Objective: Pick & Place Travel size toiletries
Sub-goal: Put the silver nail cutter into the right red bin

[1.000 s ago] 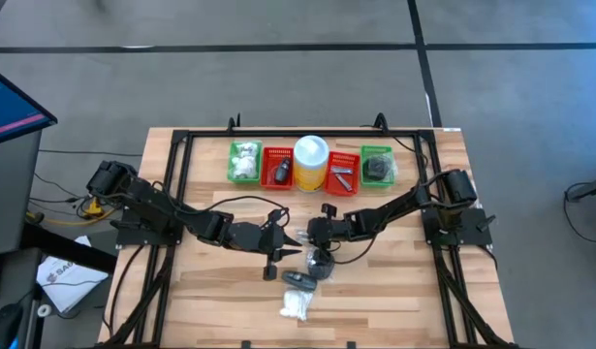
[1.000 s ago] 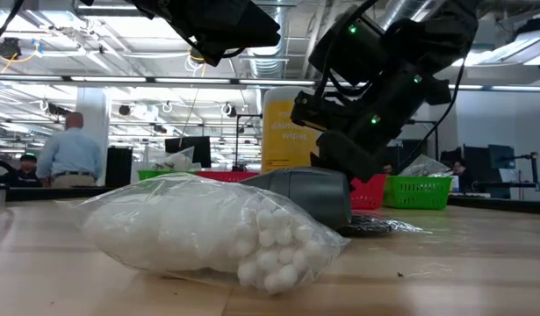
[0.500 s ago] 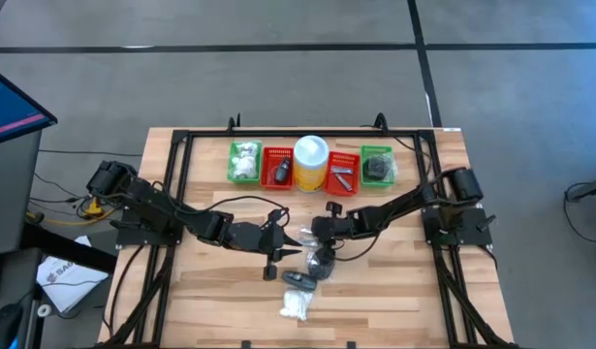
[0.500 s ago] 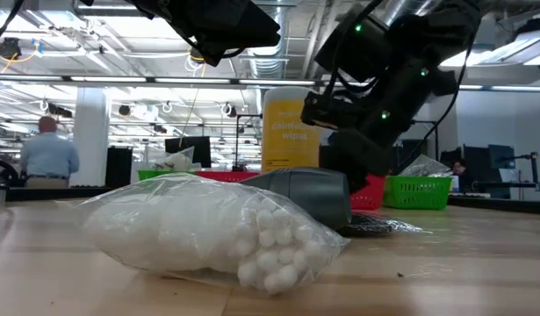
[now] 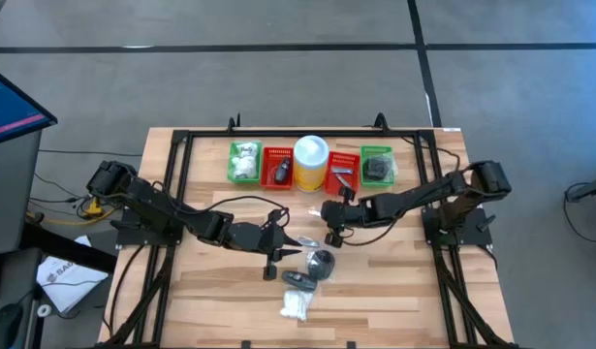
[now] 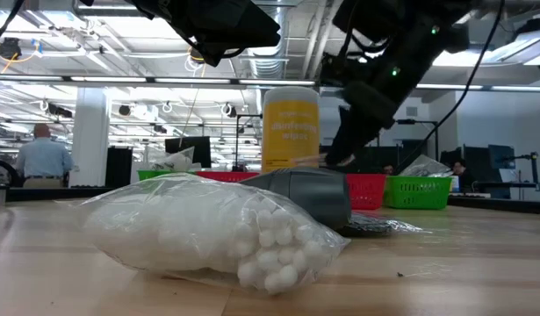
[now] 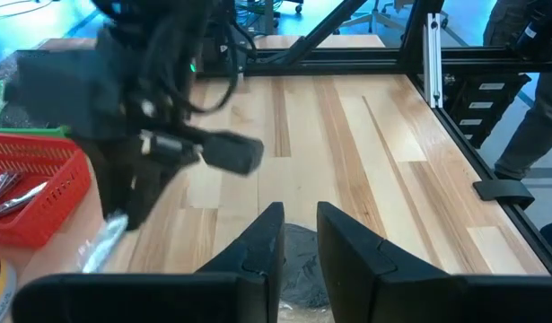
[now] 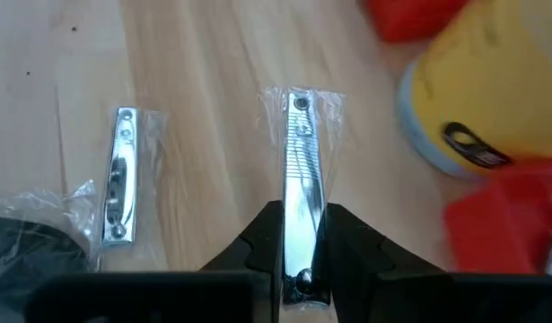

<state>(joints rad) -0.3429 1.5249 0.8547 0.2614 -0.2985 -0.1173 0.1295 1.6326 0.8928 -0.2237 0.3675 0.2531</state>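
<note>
The right pincer gripped a wrapped silvery nail clipper in carry — next, release over the red mesh basket at the counter's far edge; the left pincer waited, parted.

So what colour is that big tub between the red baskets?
Yellow canister, white lid on top; high view shows it best.

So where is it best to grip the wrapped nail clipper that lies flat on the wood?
Across the middle of the nail clipper, coming from straight above: it lies flat, long and narrow, so the jaws close on its two long edges. The right gripper holds another clipper.
</note>
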